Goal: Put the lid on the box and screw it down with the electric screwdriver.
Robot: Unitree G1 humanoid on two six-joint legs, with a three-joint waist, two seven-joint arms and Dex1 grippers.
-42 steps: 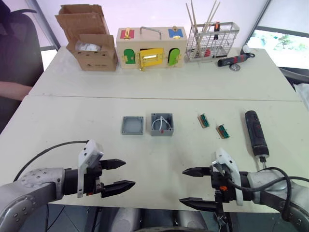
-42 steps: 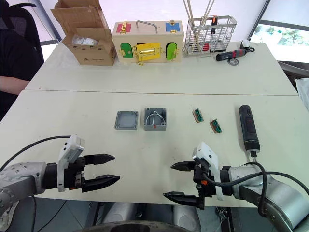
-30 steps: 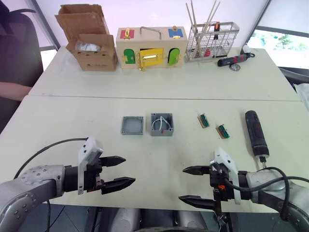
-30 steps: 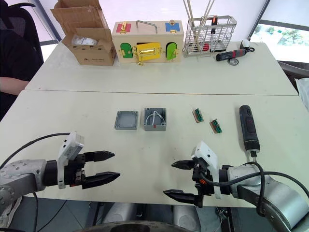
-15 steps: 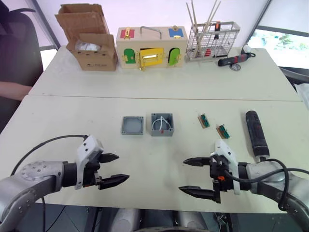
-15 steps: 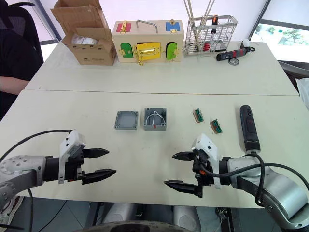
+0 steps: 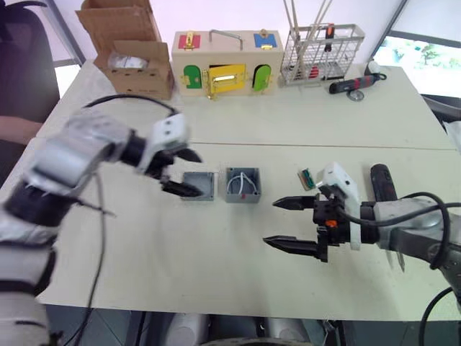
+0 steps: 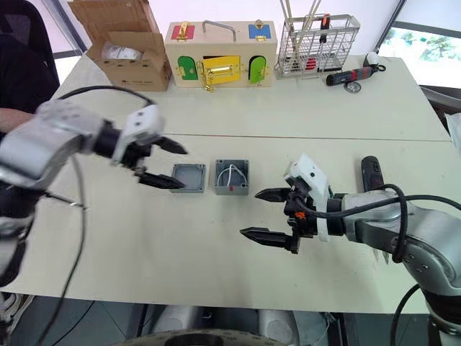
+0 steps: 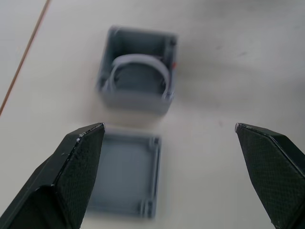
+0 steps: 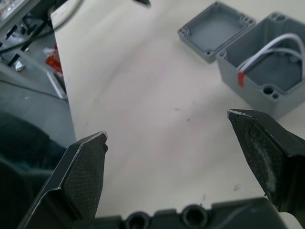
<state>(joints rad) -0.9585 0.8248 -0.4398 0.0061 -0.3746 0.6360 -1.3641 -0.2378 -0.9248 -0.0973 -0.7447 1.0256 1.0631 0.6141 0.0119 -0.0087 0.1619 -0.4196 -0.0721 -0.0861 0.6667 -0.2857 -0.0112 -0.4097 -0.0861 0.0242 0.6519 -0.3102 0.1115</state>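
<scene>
Left gripper (image 7: 186, 172) is wide open, hovering just at the left edge of the lid (image 7: 199, 185); its lower finger (image 7: 181, 189) overlaps the lid's left side, contact can't be told. In the left wrist view the lid (image 9: 125, 174) lies between the spread fingers (image 9: 76, 162), nearer one of them, rim up, with the box (image 9: 137, 76) just beyond it

Lid sits flat on the table (image 7: 216, 245), hollow side up, just beside the box (image 7: 242, 184), small gap between them. Box is upright and open, white wires (image 10: 271, 47) looped inside, red mark (image 10: 240, 79) on the side wall facing the right gripper

Right gripper (image 7: 292, 225) is also open, empty, above bare table near the front-right of the box, upper fingertip close to it in view, fingertips pointing toward the robot's left

Electric screwdriver (image 7: 382, 184) lies on the table at the right, partly behind the right wrist, untouched. Two small green connectors, one visible (image 7: 305, 177), between box and screwdriver

Far side: cardboard box (image 7: 130, 45), wooden box with coloured doors (image 7: 225, 63), wire rack (image 7: 321, 46)
</scene>
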